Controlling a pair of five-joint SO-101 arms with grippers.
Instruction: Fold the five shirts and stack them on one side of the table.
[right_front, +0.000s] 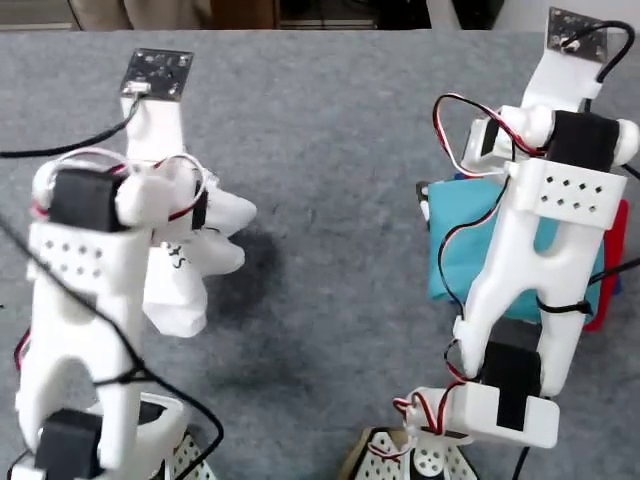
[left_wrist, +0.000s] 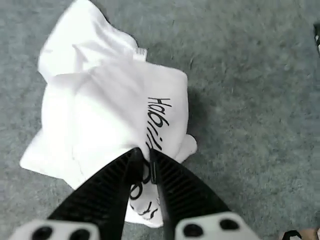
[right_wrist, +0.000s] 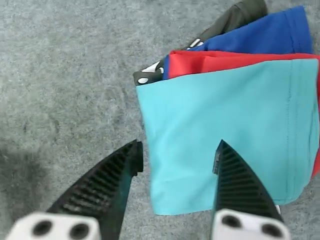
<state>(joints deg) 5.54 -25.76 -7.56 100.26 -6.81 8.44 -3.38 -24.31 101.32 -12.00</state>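
the left gripper (left_wrist: 147, 156), ribbed black fingers nearly together, pinches a fold of the rumpled white shirt (left_wrist: 100, 100). the shirt is soft cloth with black script lettering, and it lies on the grey felt-like table (left_wrist: 250, 100) under the left arm. the right gripper (right_wrist: 177, 152) hangs spread wide over an edge of a smooth, squarely folded teal shirt (right_wrist: 225, 135). beneath it the red shirt (right_wrist: 210, 59), blue shirt (right_wrist: 260, 35) and black shirt (right_wrist: 235, 15) peek out, stacked at the table's right side.

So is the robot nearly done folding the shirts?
Nearly. Four folded shirts sit stacked: the teal cloth shirt on top, then the red shirt, blue shirt and black shirt underneath. The left hand is shut on the rumpled white shirt with black lettering. That last one needs folding and stacking.
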